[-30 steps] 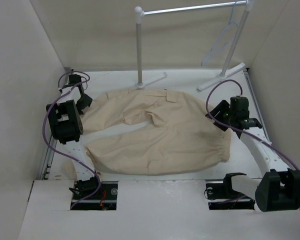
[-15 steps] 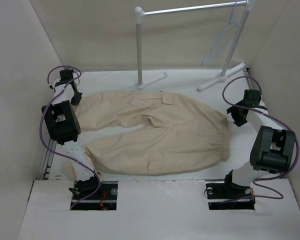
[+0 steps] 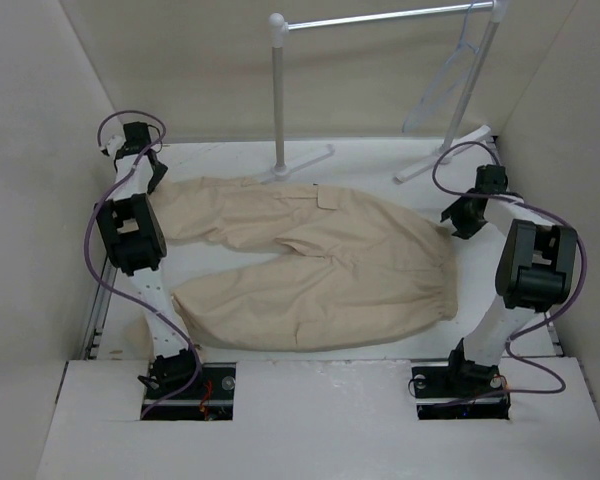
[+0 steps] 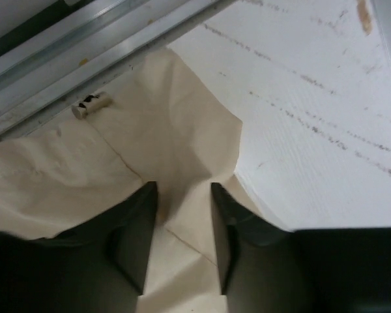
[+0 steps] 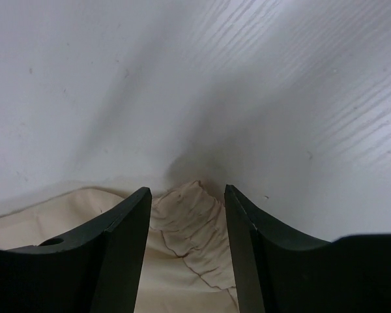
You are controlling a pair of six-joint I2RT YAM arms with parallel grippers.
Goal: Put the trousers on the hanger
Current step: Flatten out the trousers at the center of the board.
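The beige trousers [image 3: 320, 260] lie flat on the white table, legs pointing left and gathered waistband at the right. My left gripper [image 3: 150, 182] is at the far-left end of the upper leg, partly open on the cuff cloth [image 4: 176, 130], which runs between its fingers [image 4: 135, 228]. My right gripper [image 3: 458, 222] is at the back corner of the waistband. That puckered corner [image 5: 186, 218] is between its open jaws. The thin pale hanger [image 3: 450, 75] hangs from the rack bar at the back right, away from both grippers.
The clothes rack stands at the back, with a white post [image 3: 278, 95], a metal bar [image 3: 380, 17] and feet [image 3: 450, 150] on the table. White walls close in both sides. An aluminium rail [image 4: 85, 59] and a small white toggle [image 4: 91, 106] lie by the cuff.
Both arms have swung outward and back. The left has drawn the upper leg straight toward the far left, and the right has come down at the waistband corner.
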